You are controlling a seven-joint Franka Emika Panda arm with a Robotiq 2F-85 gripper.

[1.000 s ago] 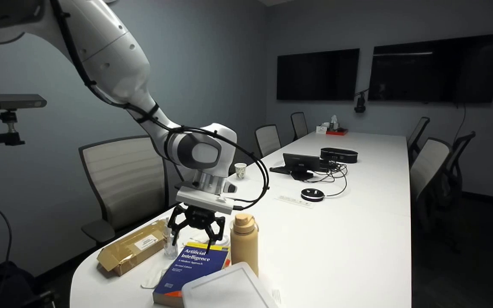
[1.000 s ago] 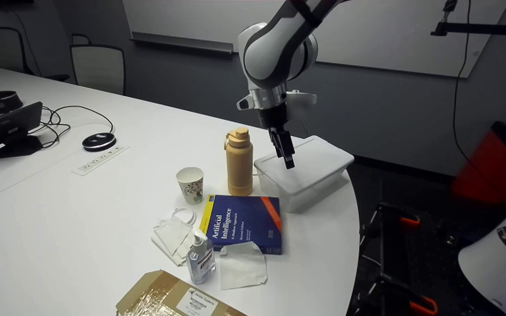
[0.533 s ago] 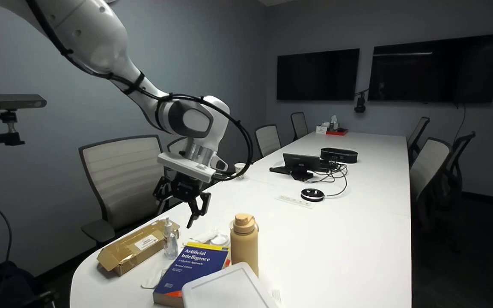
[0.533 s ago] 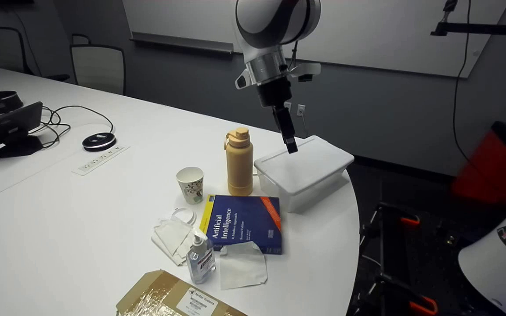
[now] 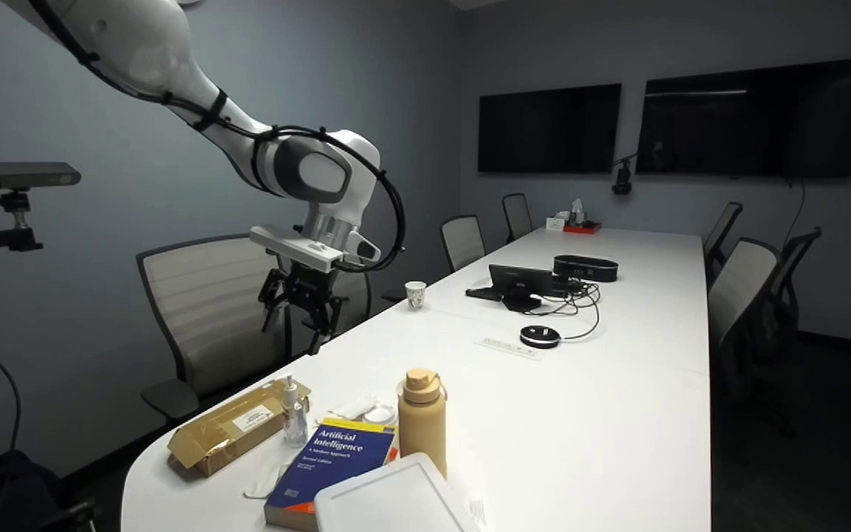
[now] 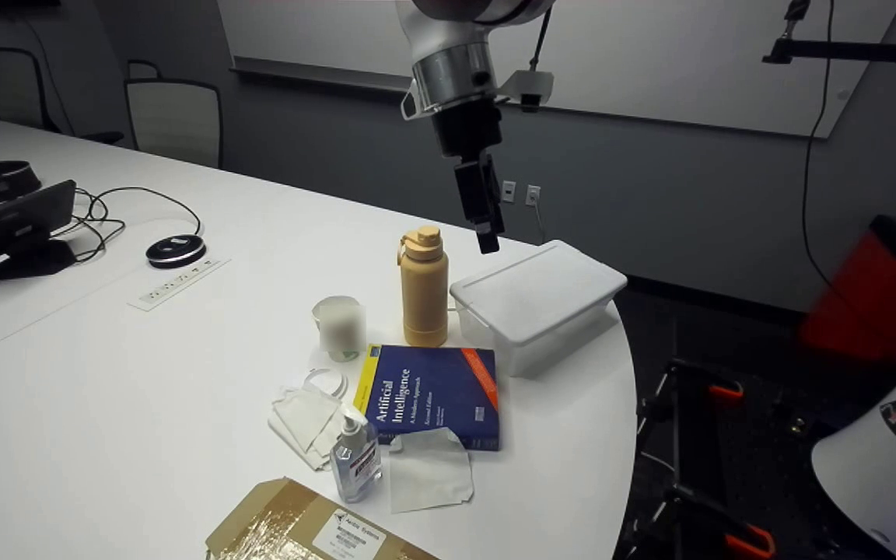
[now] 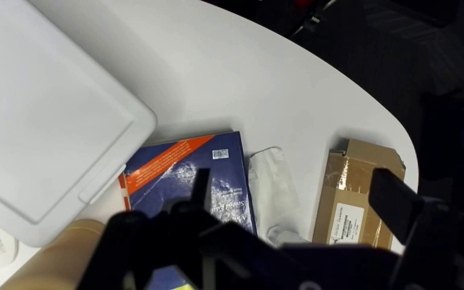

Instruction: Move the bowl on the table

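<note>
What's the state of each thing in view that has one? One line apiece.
Jaws: spread apart, nothing held
Tan bottle: upright, cap on
Plastic box: lid on
Book: shut, lying face up
Sanitizer bottle: upright, pump top on
Cardboard box: taped, flap sticking out at one end
Near paper cup: upright, partly blurred, contents unclear
Far paper cup: upright, contents unclear
Wall screens: dark

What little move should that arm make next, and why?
Perhaps ease the open gripper sideways above the table, away from the lidded container, for a better look: it holds nothing, that container covers the wrist view's upper left, and I can't make out any bowl to move.
</note>
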